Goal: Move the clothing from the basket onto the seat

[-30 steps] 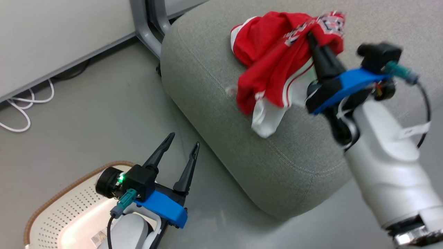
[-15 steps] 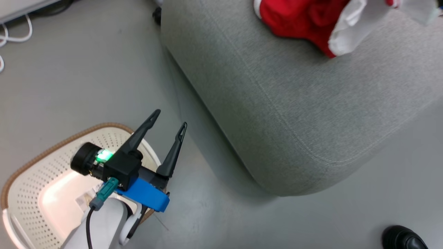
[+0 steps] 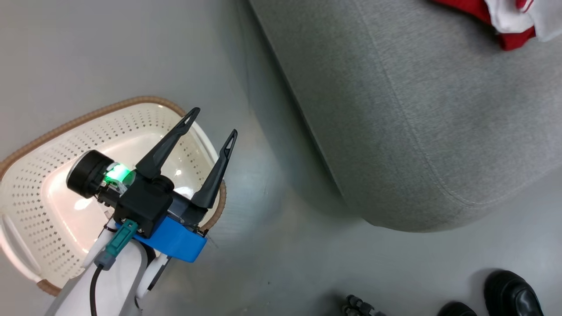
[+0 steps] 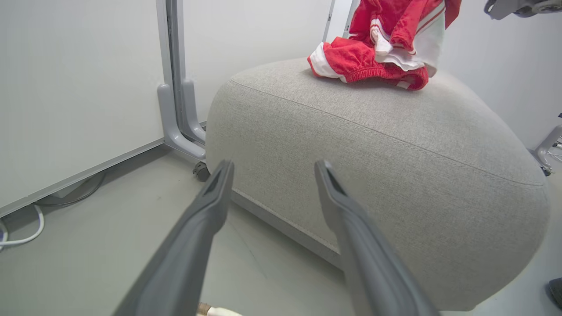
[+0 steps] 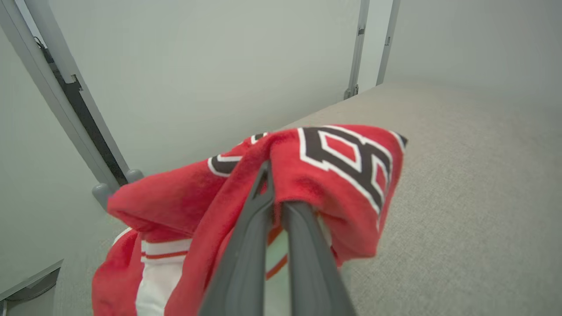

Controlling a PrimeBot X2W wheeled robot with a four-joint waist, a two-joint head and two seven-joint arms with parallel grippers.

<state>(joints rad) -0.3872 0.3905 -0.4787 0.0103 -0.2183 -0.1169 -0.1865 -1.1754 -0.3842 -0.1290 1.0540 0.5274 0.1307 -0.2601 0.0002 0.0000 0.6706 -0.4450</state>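
Pinching a fold of the numbered jersey [image 5: 342, 158] in the right gripper [image 5: 274, 188], fingers closed, centre frame; dangling it over the grey sofa [image 5: 461, 197], directly below; hovering the left gripper [image 3: 213, 120] spread wide, empty, over the seemingly empty basket [image 3: 145, 118] at lower left.

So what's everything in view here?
seat: one, light grey, beside the basket
basket: one, cream, brown rim, on the floor
plain garment: one, red, white trim, on the seat
jersey: one, red, black numbers, above the seat
shoes: two, black, a person's, on the floor
frame leg: one, grey, beside the seat
cable: one, white, on the floor
left hand: one, dark, open above the basket
right hand: one, dark, shut on the jersey
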